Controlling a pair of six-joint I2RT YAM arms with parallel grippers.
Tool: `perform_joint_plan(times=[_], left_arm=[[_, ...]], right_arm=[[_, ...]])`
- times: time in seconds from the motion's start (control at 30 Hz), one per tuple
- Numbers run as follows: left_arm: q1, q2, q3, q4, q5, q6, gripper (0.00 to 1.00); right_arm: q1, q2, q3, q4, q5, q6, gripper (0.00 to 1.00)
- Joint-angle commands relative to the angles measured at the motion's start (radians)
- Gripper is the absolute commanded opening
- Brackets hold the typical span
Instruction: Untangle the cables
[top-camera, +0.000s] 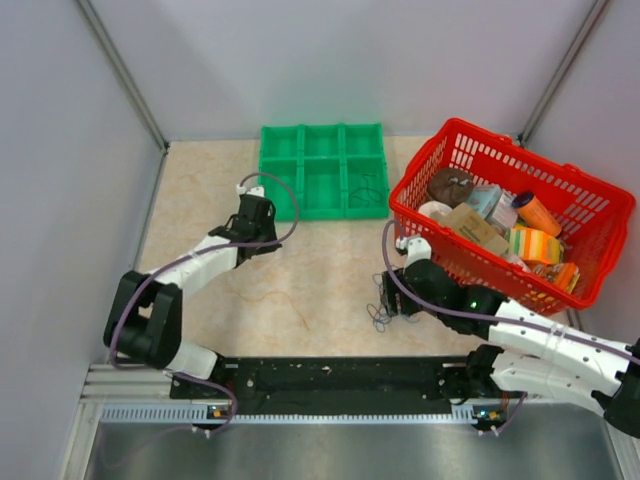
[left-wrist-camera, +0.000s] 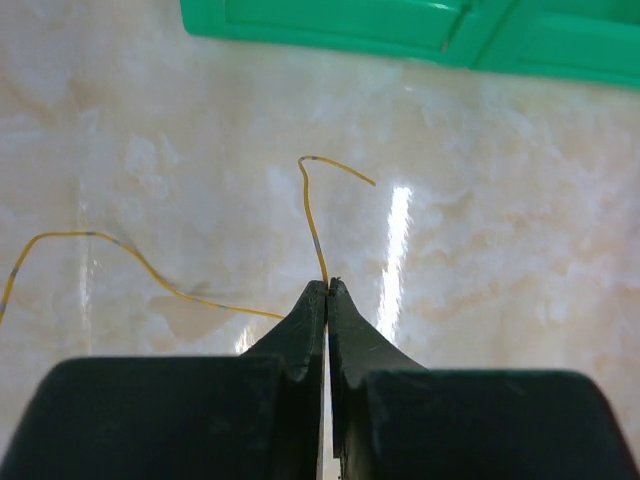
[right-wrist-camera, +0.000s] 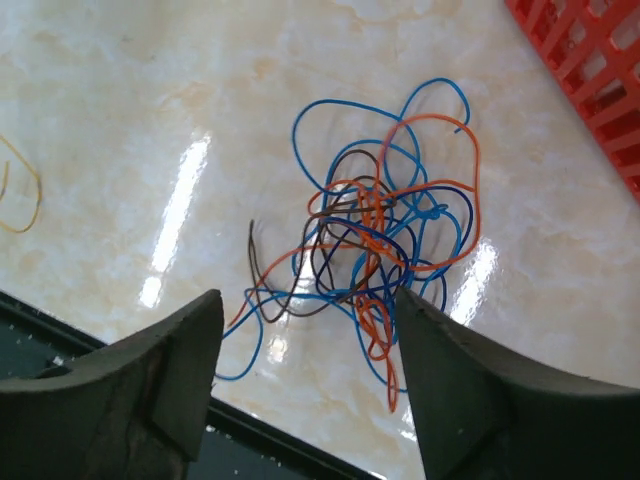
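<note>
A tangle of thin blue, orange and brown cables (right-wrist-camera: 380, 240) lies on the table just beyond my right gripper (right-wrist-camera: 310, 300), whose jaws stand open with nothing between them. From above the tangle (top-camera: 380, 316) is a small dark knot under the right gripper (top-camera: 392, 296). A single yellow strand (left-wrist-camera: 315, 205) rises from the tips of my left gripper (left-wrist-camera: 327, 287), which is shut on it; the strand's other part trails off to the left over the table. In the top view the left gripper (top-camera: 252, 222) is near the green tray.
A green tray (top-camera: 323, 170) with several compartments sits at the back centre, a dark wire in one. A red basket (top-camera: 513, 205) full of packets and tins stands at the right, close to the right arm. A black rail (top-camera: 340, 376) runs along the near edge.
</note>
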Motion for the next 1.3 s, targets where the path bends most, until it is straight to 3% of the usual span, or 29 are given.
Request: perform_joint_plan(times=[0.0, 0.1, 0.27, 0.4, 0.53, 0.73, 1.03, 1.27], left_arm=[[0.004, -0.194, -0.096, 0.023, 0.136, -0.012, 0.00], [0.004, -0.297, -0.161, -0.001, 0.155, -0.011, 0.00], [0.005, -0.378, -0.247, 0.002, 0.278, -0.047, 0.00], [0.004, -0.423, -0.298, 0.037, 0.331, -0.087, 0.00], [0.004, -0.484, -0.331, 0.049, 0.315, -0.112, 0.00], [0.005, -0.512, -0.385, 0.069, 0.347, -0.136, 0.00], [0.005, -0.542, -0.414, 0.103, 0.376, -0.152, 0.00], [0.005, -0.561, -0.407, 0.085, 0.377, -0.149, 0.00]], right_arm=[[0.041, -0.013, 0.132, -0.060, 0.036, -0.020, 0.72], [0.043, 0.013, 0.190, -0.031, 0.011, -0.045, 0.78], [0.041, 0.166, 0.186, 0.292, -0.350, -0.140, 0.84], [0.041, 0.422, 0.250, 0.487, -0.432, 0.045, 0.82], [0.041, 0.619, 0.253, 0.794, -0.540, 0.210, 0.76], [0.046, 0.866, 0.394, 0.813, -0.665, 0.265, 0.56], [0.101, 0.964, 0.353, 0.903, -0.718, 0.374, 0.48], [0.101, 1.062, 0.407, 0.876, -0.758, 0.458, 0.36]])
